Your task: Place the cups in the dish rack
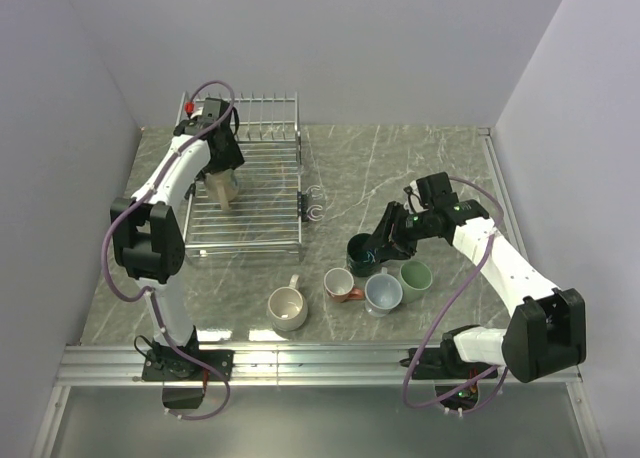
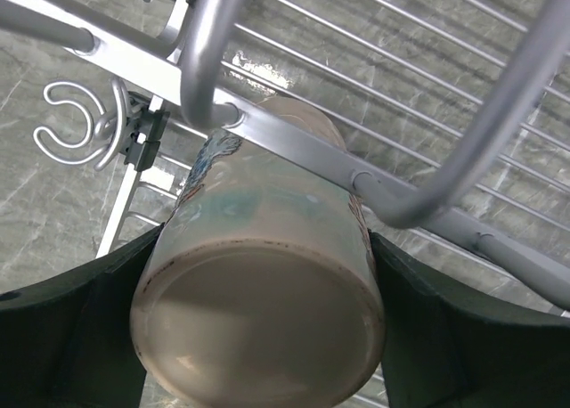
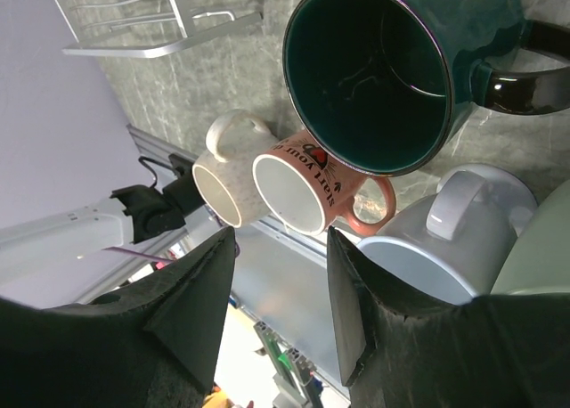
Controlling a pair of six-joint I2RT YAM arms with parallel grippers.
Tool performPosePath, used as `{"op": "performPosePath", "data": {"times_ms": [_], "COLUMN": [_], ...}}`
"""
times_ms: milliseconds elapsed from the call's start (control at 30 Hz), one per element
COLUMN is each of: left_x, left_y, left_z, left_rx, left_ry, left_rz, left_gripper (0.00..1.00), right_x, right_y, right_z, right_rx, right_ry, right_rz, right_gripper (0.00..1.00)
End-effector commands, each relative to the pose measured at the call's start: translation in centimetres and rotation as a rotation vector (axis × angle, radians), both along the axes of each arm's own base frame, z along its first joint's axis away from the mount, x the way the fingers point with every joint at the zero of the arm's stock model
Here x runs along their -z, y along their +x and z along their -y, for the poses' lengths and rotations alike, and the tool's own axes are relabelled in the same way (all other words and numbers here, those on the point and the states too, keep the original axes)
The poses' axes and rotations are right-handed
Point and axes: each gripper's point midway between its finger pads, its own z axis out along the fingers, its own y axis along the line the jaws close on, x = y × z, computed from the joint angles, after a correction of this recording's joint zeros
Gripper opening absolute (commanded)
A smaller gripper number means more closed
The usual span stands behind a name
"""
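L gripper [image 1: 222, 178] is clamping the tall tan mug [image 2: 258, 319], fingers [image 2: 71, 337] pressing both sides, base facing the wrist, over the dish rack [image 1: 245, 246] at 10 o'clock on the table [image 1: 420, 168]. R gripper [image 3: 280, 274] is hanging w/ fingers spread, gripping nothing, just beside the dark green mug [image 3: 374, 69]. Cream mug [image 1: 287, 309], red-brown mug [image 1: 339, 284], blue-grey mug [image 1: 383, 293] & pale green mug [image 1: 416, 279] are sitting upright near 5 o'clock.

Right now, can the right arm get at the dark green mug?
Probably yes: the right arm's jaws hang open and empty right by the dark green mug, with nothing between them and it.
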Motion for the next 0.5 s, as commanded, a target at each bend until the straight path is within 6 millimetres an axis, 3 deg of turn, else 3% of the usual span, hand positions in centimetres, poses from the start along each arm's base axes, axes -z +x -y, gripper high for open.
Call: {"op": "performPosePath", "data": {"times_ms": [0,33,67,167,467], "left_x": [-2.4,-2.5,-2.5,-3.2,-9.3], "left_y": [1.1,1.1,1.0,0.8,0.2], "left_z": [-0.3,-0.4,-0.4,-0.6,-0.8], "left_rx": [-0.014,-0.017,-0.013,-0.015,-0.024], "left_ry": [-0.009,-0.008,-0.008,-0.007,-0.030], "left_rz": [0.089,0.091,0.085,0.088,0.190], "left_gripper": [0.85,0.96,1.00,0.99,0.99], "right_x": [-0.3,-0.4,-0.4,-0.4,-0.8], "right_y": [-0.1,-0.1,-0.1,-0.1,0.1], "right_z": [0.3,0.3,0.3,0.3,0.6], "right_rx": [0.004,0.004,0.005,0.008,0.012], "right_ry": [0.003,0.004,0.004,0.007,-0.010], "right_rz": [0.024,0.027,0.024,0.030,0.073], "right_gripper": [0.53,0.53,0.54,0.54,0.56]}}
